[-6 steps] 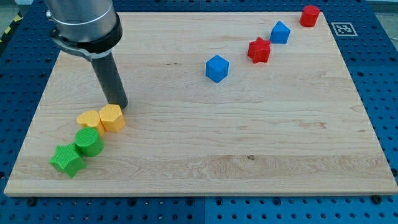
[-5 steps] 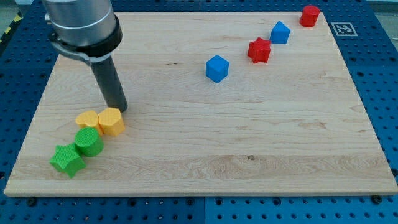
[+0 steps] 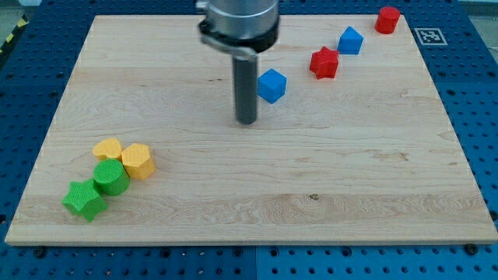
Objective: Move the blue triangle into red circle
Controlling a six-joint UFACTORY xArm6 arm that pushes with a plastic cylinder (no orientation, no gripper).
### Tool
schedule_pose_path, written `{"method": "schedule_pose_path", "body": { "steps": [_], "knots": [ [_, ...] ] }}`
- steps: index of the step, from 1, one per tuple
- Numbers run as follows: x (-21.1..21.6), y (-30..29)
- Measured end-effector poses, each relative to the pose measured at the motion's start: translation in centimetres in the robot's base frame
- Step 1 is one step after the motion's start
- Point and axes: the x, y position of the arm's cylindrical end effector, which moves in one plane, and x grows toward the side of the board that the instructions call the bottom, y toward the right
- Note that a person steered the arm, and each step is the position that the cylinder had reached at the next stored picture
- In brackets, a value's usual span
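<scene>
Camera view, the only one. Wooden board (image 3: 257, 202) on a blue pegboard bench (image 3: 482, 117); everything below is placed against the red circle (image 3: 387, 19), the round red block near the board's corner at the view's top right. The blue triangle (image 3: 350, 40) sits just down and to the view's left of the red circle, near it but apart, a strip of bare wood between the two. Further along the same diagonal, down-left of the red circle, lies a red star (image 3: 324, 62), and beyond that a blue cube (image 3: 271, 85). My tip (image 3: 246, 121) rests on the wood far down-left of the red circle, just beside the blue cube on its left and a little lower, not clearly touching it. There is no hand to spread, press together or pinch: the arm ends in a plain rod that holds nothing. Judgement: the tip stands on the side of the blue triangle away from the target, which suits a push toward the red circle, but the blue cube and red star lie in between, so the line needs to pass around them. Well apart, farthest from the red circle toward the view's bottom left, a cluster sits touching: yellow heart (image 3: 108, 148), yellow hexagon (image 3: 138, 160), green cylinder (image 3: 111, 176), green star (image 3: 83, 199). None bear on the task.
</scene>
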Motion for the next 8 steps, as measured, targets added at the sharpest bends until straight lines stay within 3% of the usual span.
{"method": "schedule_pose_path", "body": {
  "steps": [2,7,8],
  "knots": [
    [-3.6,6.7],
    [-12.0,9.1],
    [-13.9,12.4]
  ]
}}
